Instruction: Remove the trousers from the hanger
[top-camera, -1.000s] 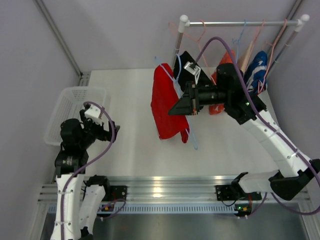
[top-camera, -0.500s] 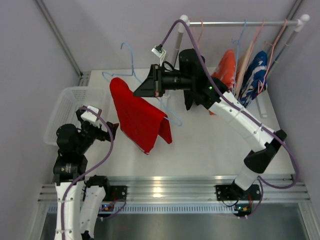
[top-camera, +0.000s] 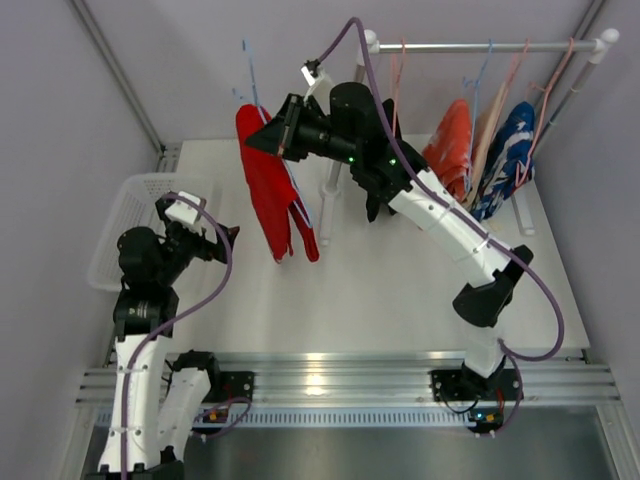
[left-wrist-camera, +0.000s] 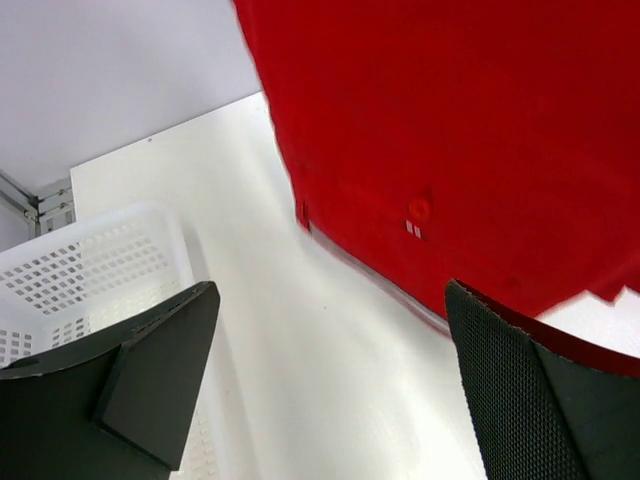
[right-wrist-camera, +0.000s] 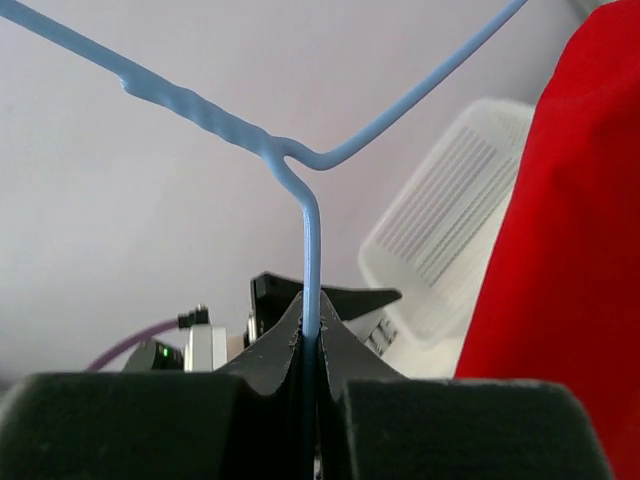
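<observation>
Two arms are set at the near edge of a white table (top-camera: 400, 290). A clothes rail (top-camera: 480, 46) runs across the upper right of the overhead view, and an orange-and-white garment (top-camera: 452, 140) and a blue-and-white garment (top-camera: 510, 145) hang from it. The red trousers (top-camera: 265, 180) are found at the upper left-centre of that view, draped over a blue wire hanger (top-camera: 247, 65) and hanging free above the table, well apart from the rail. A white mesh basket (top-camera: 150, 180) lies at the left edge, just beside the left arm.

One shoulder of the hanger is pinched by the right gripper (right-wrist-camera: 310, 310), whose jaws are closed tight on the wire just below its twist. The left gripper (left-wrist-camera: 330, 290) is held with jaws wide and nothing between them. It is aimed at the lower part of the red cloth, near it but not seen to touch.

The step in hand is judged to be the offering of the garment to the free arm, with the pulling-off not yet begun. Next, the left gripper would need to be brought onto the lower hem and closed on the fabric. The trousers could then be drawn off the bar while the hanger is kept steady.
</observation>
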